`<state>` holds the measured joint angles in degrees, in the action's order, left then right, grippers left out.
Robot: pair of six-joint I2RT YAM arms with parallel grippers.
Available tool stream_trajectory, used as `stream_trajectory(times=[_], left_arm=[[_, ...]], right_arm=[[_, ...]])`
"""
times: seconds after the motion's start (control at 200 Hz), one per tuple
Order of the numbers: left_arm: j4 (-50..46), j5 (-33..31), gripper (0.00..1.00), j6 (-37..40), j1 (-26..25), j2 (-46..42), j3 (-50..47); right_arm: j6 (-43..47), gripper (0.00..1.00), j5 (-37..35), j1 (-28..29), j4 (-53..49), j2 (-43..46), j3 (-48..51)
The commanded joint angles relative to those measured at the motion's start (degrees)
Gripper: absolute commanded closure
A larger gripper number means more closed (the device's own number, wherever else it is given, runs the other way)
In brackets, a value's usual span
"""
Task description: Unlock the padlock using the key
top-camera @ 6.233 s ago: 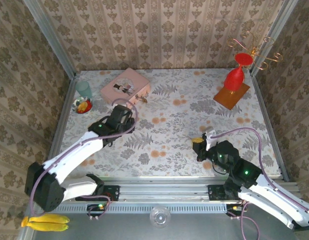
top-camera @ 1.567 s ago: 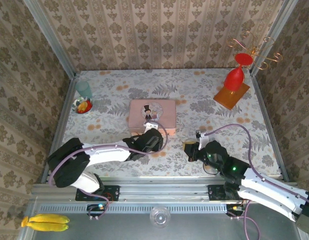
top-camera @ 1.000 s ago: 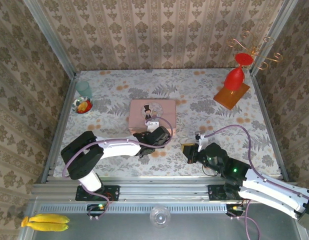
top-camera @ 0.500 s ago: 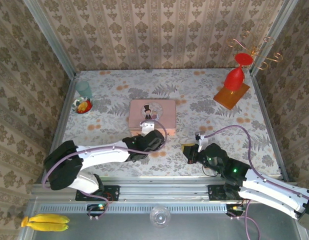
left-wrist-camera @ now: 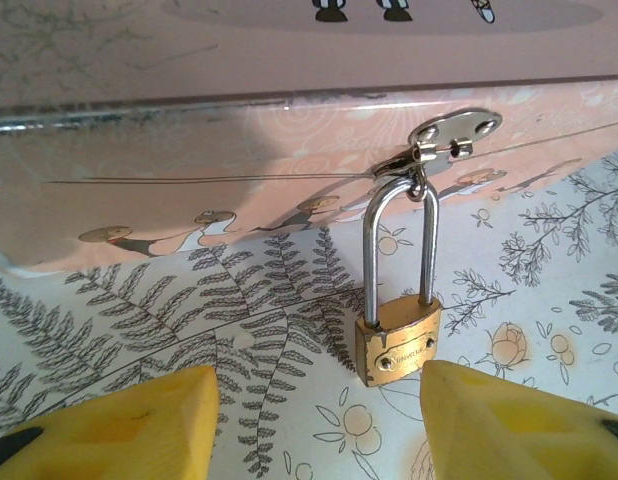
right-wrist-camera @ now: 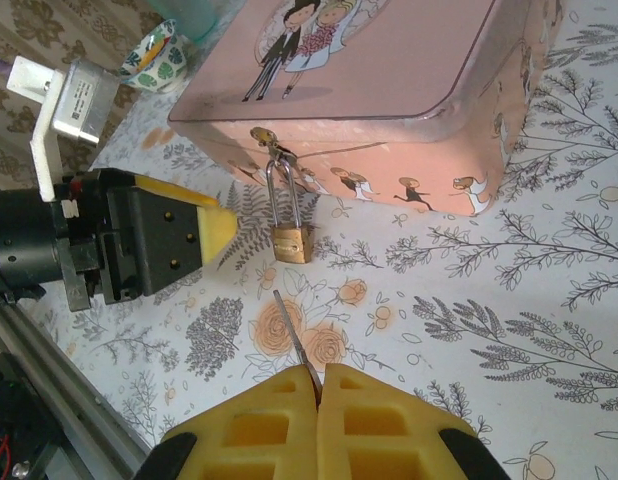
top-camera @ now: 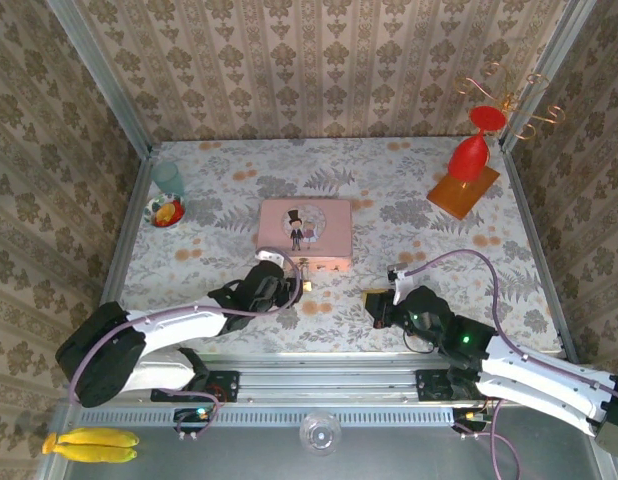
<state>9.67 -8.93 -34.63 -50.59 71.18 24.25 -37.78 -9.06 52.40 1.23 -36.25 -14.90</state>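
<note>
**At the box's front latch: key aimed, lock hanging free**

Nearest the arm bases, the right claw (right-wrist-camera: 319, 375) is pinched tight on the key (right-wrist-camera: 301, 355). Its thin blade pokes out between the yellow pads and points toward the padlock (right-wrist-camera: 291, 243), with a gap of bare counter (top-camera: 409, 230) between them. Just left of that, the left claw (left-wrist-camera: 317, 385) stands fairly wide and holds nothing. Its two yellow fingers straddle the line to the padlock without touching it.

The padlock hangs by its silvery shackle (left-wrist-camera: 369, 250) from the metal latch (left-wrist-camera: 454, 130) on the near wall of the pink box (left-wrist-camera: 189, 200), and its brass body is upright below it. No keyhole shows in these views. It is probably on the body's bottom end, which faces down.

For a clean entry, I judge that the left claw should close on the brass body first, so the lock cannot swing or slide. The blade can then go in straight along the body's axis, fully seated before any twist. An unsteadied lock would likely skid away from the blade.

The box's lid is down, so its contents are hidden. Farther back on the left, a small bowl (top-camera: 166, 212) holds something red and yellow, too small to name. Beside it stands a teal cup (top-camera: 167, 178), and I cannot tell whether it is filled.
</note>
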Motion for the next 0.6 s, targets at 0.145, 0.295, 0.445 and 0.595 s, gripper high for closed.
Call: stream_trajectory(times=[0.145,0.295,0.445,0.595], left_arm=[[9.68,10.30,0.45,6.05,2.34,2.90,-2.45],[13.60,12.52,0.48,5.89,3.49,6.92,-2.78],[17.66,13.86,0.50,5.70,4.09,11.46,-2.62],[20.31,16.18,0.55,5.88,4.10,14.54,-1.56]], right_arm=[[-0.80,1.00,-0.78,0.95,3.53,-1.84,-1.19],[-1.04,1.00,-0.87,1.30,4.05,-2.35,-1.12],[-1.24,1.00,-1.17,1.69,4.04,-2.14,-0.92],[-1.33,1.00,-1.46,1.86,3.66,-1.63,-0.73]])
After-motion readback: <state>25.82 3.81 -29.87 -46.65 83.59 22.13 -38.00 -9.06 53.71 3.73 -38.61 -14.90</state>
